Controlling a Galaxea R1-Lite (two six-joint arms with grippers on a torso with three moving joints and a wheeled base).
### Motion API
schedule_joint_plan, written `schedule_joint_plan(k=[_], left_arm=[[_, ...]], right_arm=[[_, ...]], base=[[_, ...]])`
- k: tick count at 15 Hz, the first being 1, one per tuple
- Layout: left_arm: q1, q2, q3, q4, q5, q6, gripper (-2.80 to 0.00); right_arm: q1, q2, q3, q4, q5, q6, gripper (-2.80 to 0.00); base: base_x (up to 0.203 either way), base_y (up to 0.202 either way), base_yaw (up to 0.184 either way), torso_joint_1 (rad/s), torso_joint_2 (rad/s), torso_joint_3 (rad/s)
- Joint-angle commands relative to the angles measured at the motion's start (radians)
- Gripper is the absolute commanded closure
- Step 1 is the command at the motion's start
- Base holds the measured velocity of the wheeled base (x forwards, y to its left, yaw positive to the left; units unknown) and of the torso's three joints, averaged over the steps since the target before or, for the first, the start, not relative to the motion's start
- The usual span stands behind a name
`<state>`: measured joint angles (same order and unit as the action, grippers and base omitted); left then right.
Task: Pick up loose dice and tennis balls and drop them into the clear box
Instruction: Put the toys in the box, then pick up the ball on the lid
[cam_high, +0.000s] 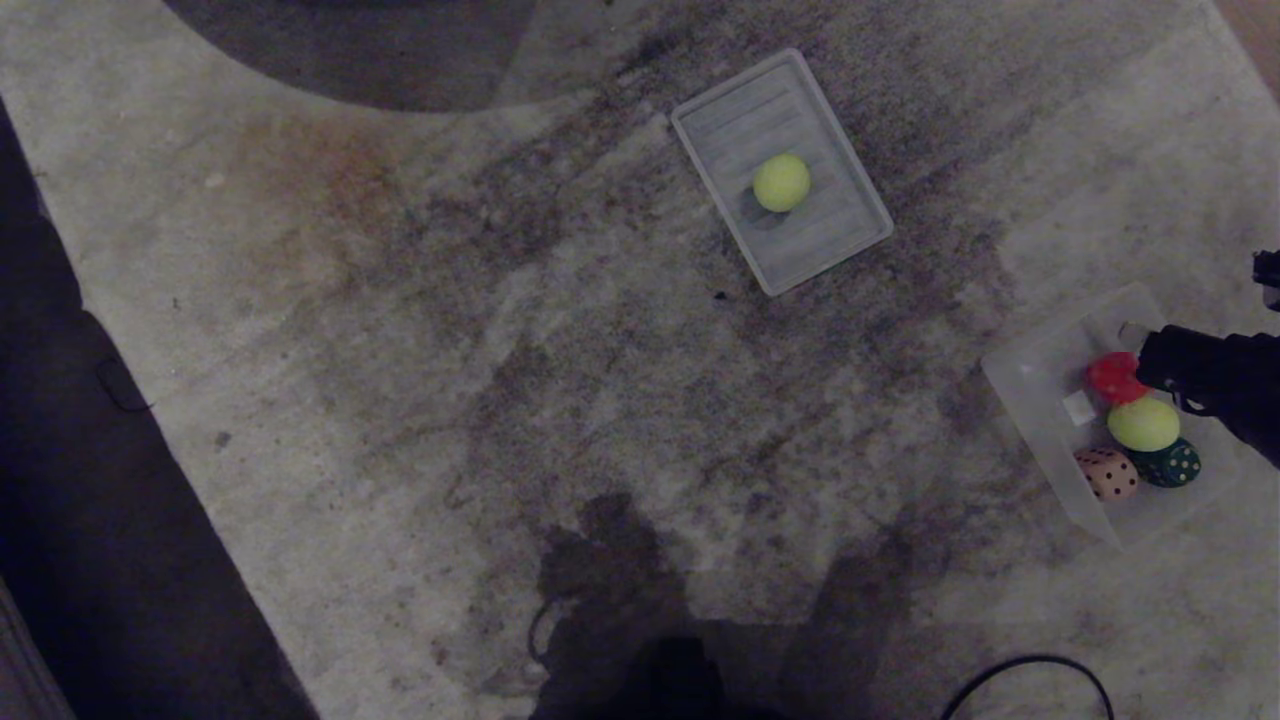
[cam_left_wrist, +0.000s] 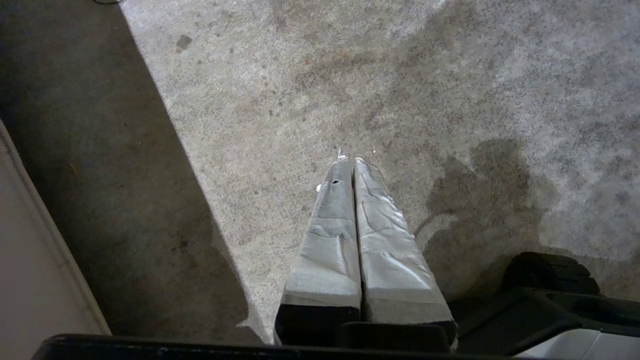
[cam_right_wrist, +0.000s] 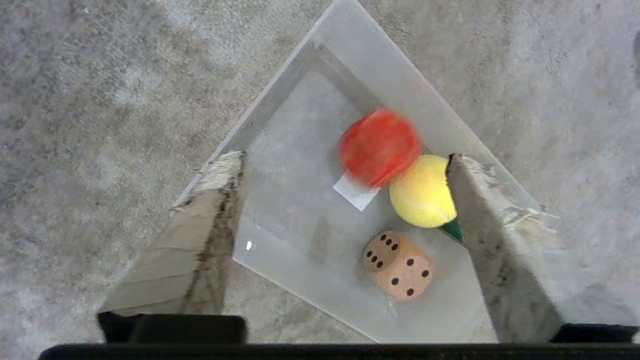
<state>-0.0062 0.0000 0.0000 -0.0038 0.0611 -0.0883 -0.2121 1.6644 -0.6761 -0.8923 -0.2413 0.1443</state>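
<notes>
Stained grey carpet (cam_high: 450, 350) fills the head view, w/ a ribbed lid panel (cam_high: 835, 235) lying flat & one tennis ball (cam_high: 781, 182) on it. Clear box (cam_high: 1035, 400) sits at right edge; right hand (cam_right_wrist: 345, 165) above it, fingers wide apart, empty. Right wrist view shows inside: blurred red die (cam_right_wrist: 378, 147), second tennis ball (cam_right_wrist: 421, 192), peach die (cam_right_wrist: 398, 265). Only the head view shows the dark green die (cam_high: 1170, 464) whole. Left wrist view alone shows left hand (cam_left_wrist: 350, 162), fingers pressed together above bare carpet.
</notes>
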Motion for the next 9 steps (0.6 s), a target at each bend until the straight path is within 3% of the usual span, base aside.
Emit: schedule_joint_plan(k=[1, 2, 3, 6, 9], left_arm=[[0.000, 0.002, 0.002, -0.001, 0.002, -0.001, 0.00], [0.000, 0.002, 0.002, -0.001, 0.002, -0.001, 0.00], [0.000, 0.002, 0.002, -0.001, 0.000, -0.001, 0.00], [0.000, 0.002, 0.002, -0.001, 0.002, -0.001, 0.00], [0.000, 0.002, 0.002, -0.001, 0.002, -0.001, 0.00]], right_arm=[[0.003, -0.074, 0.029, 0.041, 0.002, 0.018, -2.80], [0.008, -0.107, 0.055, 0.072, 0.006, 0.056, -2.80], [0.015, -0.153, 0.090, 0.106, 0.028, 0.088, 0.00], [0.026, -0.306, 0.234, 0.254, 0.102, 0.105, 0.00], [0.030, -0.470, 0.391, 0.337, 0.126, 0.043, 0.00]], base=[[0.000, 0.000, 0.000, 0.000, 0.00, 0.000], [0.000, 0.000, 0.000, 0.000, 0.00, 0.000], [0.000, 0.000, 0.000, 0.000, 0.00, 0.000], [0.000, 0.000, 0.000, 0.000, 0.00, 0.000], [0.000, 0.000, 0.000, 0.000, 0.00, 0.000]])
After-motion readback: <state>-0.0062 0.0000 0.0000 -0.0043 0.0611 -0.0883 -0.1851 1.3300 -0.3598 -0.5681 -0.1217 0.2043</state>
